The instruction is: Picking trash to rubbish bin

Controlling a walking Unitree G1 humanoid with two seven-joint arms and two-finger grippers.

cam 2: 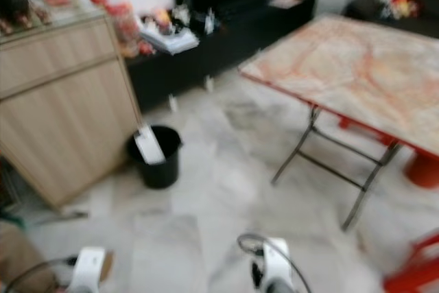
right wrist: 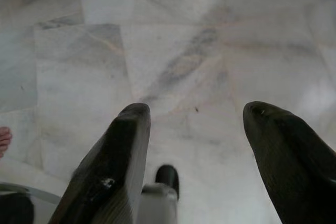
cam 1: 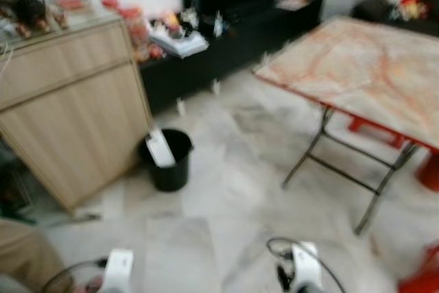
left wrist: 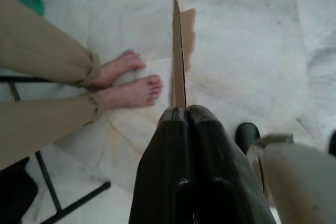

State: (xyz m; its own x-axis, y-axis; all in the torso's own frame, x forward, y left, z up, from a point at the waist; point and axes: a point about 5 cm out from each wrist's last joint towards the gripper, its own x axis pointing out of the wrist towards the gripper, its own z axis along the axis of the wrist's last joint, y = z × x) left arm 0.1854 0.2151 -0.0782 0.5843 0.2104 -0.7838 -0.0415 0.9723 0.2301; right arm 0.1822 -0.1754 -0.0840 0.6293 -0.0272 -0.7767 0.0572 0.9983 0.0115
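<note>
Floor (cam 1: pixel 226 190): white marble tiles w/ grey veining. Rubbish bin (cam 1: pixel 168 162): black, white flat piece (cam 1: pixel 160 147) sticking out. Cabinet (cam 1: pixel 68 101): light wood grain. Folding table (cam 1: pixel 363 66): cream top w/ orange-red marbling, red edge, grey metal legs. Low TV unit (cam 1: pixel 233 39): black. Cardboard (left wrist: pixel 178 61): brown. Person's trousers (left wrist: pixel 42 61): tan. Both grippers' fingers (right wrist: pixel 113 166): black.

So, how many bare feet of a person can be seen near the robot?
2: both feet stand side by side on the marble floor, beside the cardboard piece held in the left end effector.
</note>
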